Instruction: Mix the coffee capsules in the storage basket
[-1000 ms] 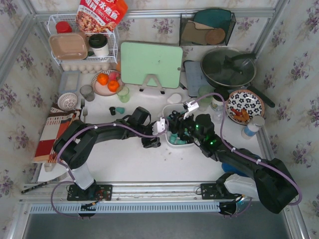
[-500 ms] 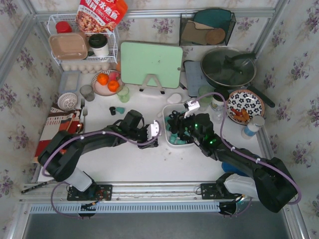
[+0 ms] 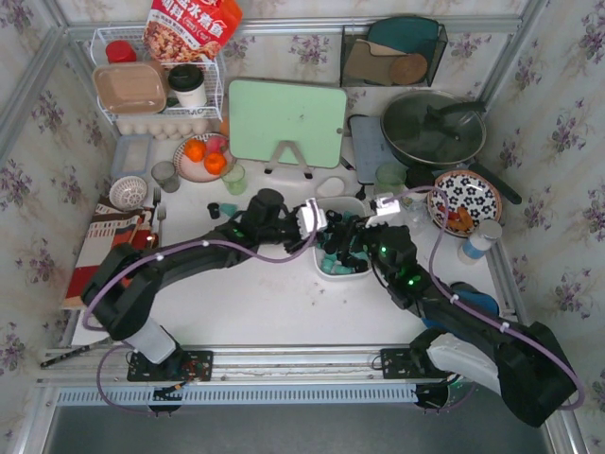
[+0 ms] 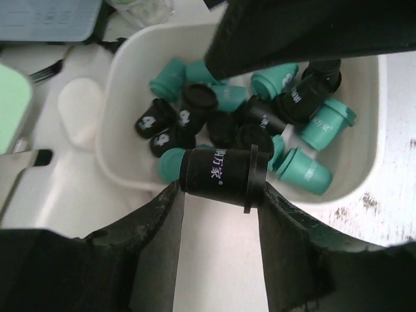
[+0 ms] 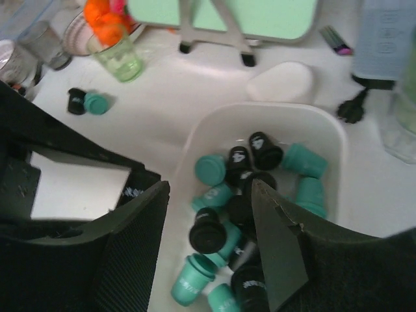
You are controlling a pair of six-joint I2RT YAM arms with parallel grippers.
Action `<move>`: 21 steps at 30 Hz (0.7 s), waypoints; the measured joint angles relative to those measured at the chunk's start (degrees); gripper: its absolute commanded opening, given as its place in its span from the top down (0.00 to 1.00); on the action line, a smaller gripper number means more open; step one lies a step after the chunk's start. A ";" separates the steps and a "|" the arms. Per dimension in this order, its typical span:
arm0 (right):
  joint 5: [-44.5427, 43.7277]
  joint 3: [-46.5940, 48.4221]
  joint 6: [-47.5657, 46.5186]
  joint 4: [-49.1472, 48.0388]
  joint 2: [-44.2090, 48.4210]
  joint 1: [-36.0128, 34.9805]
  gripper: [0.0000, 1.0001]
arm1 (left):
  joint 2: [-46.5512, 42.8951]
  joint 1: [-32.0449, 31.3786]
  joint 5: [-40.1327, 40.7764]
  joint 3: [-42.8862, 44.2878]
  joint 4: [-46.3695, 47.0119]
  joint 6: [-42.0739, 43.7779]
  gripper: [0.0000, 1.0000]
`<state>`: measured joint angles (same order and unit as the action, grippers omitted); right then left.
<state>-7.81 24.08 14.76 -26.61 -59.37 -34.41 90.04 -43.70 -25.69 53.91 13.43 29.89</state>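
The left gripper (image 4: pixel 220 195) pinches a black capsule (image 4: pixel 218 174) crosswise, one finger on its flanged rim end and one on its narrower base, so it lies on its side between the pads. It reads as light, stiff and smooth-walled, so a light squeeze should do. The taper could let it squirt out, which makes the flange the safer place to bear on. White Chinese characters run along its side; "万家" can be made out, the rest is turned out of sight around the curve.

Just beyond those fingertips sits the white storage basket (image 4: pixel 120 78). It holds the coffee capsules (image 4: pixel 260 123), teal and black ones tumbled together, some upright and some tipped. Several black ones show a white "4", and one carries small white lettering too fine to read.

The right gripper (image 5: pixel 208 240) hangs over the same basket with its fingers spread and nothing between them. The heap lies below and ahead of its tips.

Farther out to the left of those fingers, two stray capsules (image 5: pixel 86 102), one black and one teal, lie on the table near a green glass (image 5: pixel 120 60).

At the far back a red food packet (image 3: pixel 192 26) bears large white Chinese characters, too small to read with certainty.
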 measured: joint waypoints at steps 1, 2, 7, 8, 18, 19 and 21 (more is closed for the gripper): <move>-1.66 -0.87 0.04 -0.17 1.01 0.07 0.39 | 1.64 -0.76 0.37 1.09 -0.04 -0.22 0.46; -2.91 -1.53 0.04 -0.46 1.88 0.20 0.38 | 3.28 -1.36 0.76 1.99 -0.07 -0.66 0.42; -6.84 -3.32 0.04 -2.67 3.76 0.35 0.36 | 9.07 -2.05 5.27 5.16 -0.02 -3.80 0.22; -7.06 -3.32 0.04 -2.99 3.56 0.35 0.36 | 9.42 -1.95 6.29 5.35 -0.04 -4.42 0.19; -4.66 -1.27 -0.13 -3.13 -0.61 0.39 0.35 | 4.83 9.07 25.03 10.80 -10.14 -19.34 0.26; -3.74 -1.11 -0.13 -3.13 -0.98 0.39 0.35 | 4.68 10.93 27.32 11.28 -12.22 -21.51 0.26; -3.23 -0.85 -0.13 -3.13 -1.55 0.37 0.36 | 4.76 14.95 32.04 11.50 -17.14 -25.77 0.26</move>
<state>-11.05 23.22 14.63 -29.74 -60.93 -34.04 94.80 -28.75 6.35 65.41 -3.70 4.12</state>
